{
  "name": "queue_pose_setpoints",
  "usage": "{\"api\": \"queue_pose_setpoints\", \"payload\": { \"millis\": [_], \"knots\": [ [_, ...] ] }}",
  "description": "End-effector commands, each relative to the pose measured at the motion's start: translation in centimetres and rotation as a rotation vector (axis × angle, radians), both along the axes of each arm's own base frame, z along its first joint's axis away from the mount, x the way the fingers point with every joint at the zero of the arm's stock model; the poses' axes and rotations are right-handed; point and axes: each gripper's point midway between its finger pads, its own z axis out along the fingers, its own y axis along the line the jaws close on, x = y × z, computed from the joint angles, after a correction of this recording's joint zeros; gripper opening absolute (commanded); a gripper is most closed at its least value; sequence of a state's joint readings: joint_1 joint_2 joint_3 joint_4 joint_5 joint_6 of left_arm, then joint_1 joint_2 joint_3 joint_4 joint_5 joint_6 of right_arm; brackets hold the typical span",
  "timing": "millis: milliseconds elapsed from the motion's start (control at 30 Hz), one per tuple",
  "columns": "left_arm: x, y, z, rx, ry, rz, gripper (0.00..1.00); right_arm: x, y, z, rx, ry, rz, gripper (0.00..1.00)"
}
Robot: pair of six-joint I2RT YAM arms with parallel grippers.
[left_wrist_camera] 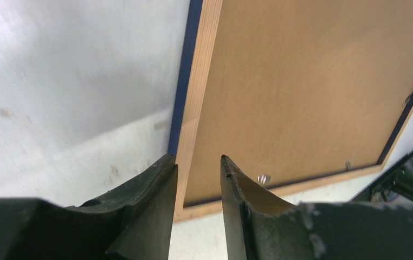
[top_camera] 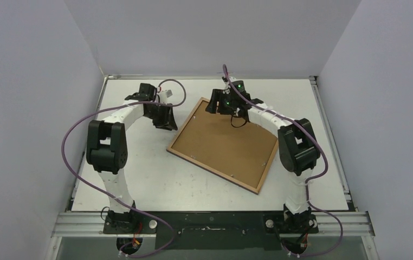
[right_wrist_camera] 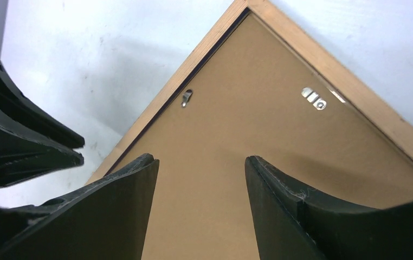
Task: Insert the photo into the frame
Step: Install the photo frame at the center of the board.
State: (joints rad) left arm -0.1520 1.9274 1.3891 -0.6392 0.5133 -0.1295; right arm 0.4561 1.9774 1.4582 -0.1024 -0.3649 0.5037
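**Frame face-down, board seated: tab work looks next**

Frame [top_camera: 213, 169] lies flat on the tabletop [top_camera: 139, 173], brown back up and turned diagonal, with the backing board [top_camera: 223, 143] inside its rim. Photo isn't visible in any view, so you can't tell if it's under the board. Left pincer [left_wrist_camera: 198, 160] sits just beside the frame's left edge, fingers narrowly parted, gripping nothing. Right pincer [right_wrist_camera: 200, 160] hovers over the far corner, spread wide, also empty.

My read: the small metal tab [right_wrist_camera: 186, 97] near that corner is your target. Bring one fingertip down beside it and push sideways, not down, since the board will likely flex. Pin the rim with the left so the frame doesn't skate.
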Motion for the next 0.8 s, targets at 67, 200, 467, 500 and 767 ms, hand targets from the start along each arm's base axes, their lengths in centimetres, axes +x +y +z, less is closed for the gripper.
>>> {"api": "queue_pose_setpoints", "payload": {
  "millis": [67, 200, 467, 500, 767],
  "knots": [
    [6.7, -2.1, 0.9, -0.024, -0.130, -0.030, 0.33, 2.2, 0.4, -0.7, -0.052, -0.013, -0.011, 0.61],
    [8.1, -2.7, 0.1, -0.030, -0.139, -0.021, 0.32, 2.0, 2.9, -2.0, 0.007, 0.010, 0.035, 0.61],
    [8.6, -4.1, -1.1, -0.082, -0.113, -0.032, 0.23, 2.3, 5.4, -3.9, 0.127, 0.044, 0.041, 0.60],
    [8.4, -4.1, -1.1, -0.088, -0.111, -0.034, 0.23, 2.5, 5.7, -3.9, 0.137, 0.046, 0.038, 0.60],
    [6.5, -4.2, -2.1, -0.116, -0.067, -0.029, 0.18, 2.2, 8.5, -4.9, 0.221, 0.113, 0.069, 0.60]
  ]
}}
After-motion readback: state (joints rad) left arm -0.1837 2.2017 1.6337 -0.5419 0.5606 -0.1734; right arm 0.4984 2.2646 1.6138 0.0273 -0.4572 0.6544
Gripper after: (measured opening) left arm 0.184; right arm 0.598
